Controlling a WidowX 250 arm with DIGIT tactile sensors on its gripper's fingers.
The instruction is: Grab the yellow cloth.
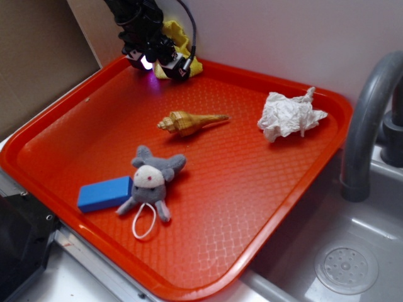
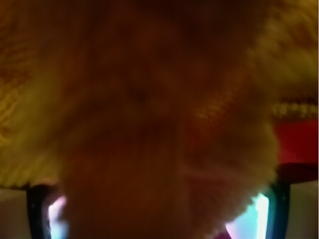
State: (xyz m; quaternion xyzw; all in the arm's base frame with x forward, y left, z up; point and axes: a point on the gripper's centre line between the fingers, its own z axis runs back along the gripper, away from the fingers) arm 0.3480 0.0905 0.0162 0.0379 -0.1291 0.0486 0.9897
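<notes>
The yellow cloth (image 1: 181, 36) lies bunched in the tray's far left corner, against the wall. My gripper (image 1: 165, 65) is down on it and hides most of it in the exterior view. Seen from the wrist, blurred yellow terry cloth (image 2: 149, 99) fills almost the whole frame, close against the lens. My gripper (image 2: 158, 219) is open: its dark fingers (image 2: 37, 209) stand far apart at the bottom corners. The cloth hangs in the gap between them.
The red tray (image 1: 264, 207) also holds a spiral seashell (image 1: 186, 121) in the middle, a white wad of tissue (image 1: 288, 114) at the right, a grey plush toy (image 1: 151, 181) and a blue block (image 1: 104, 193) near the front. A grey faucet (image 1: 365, 119) and sink stand to the right.
</notes>
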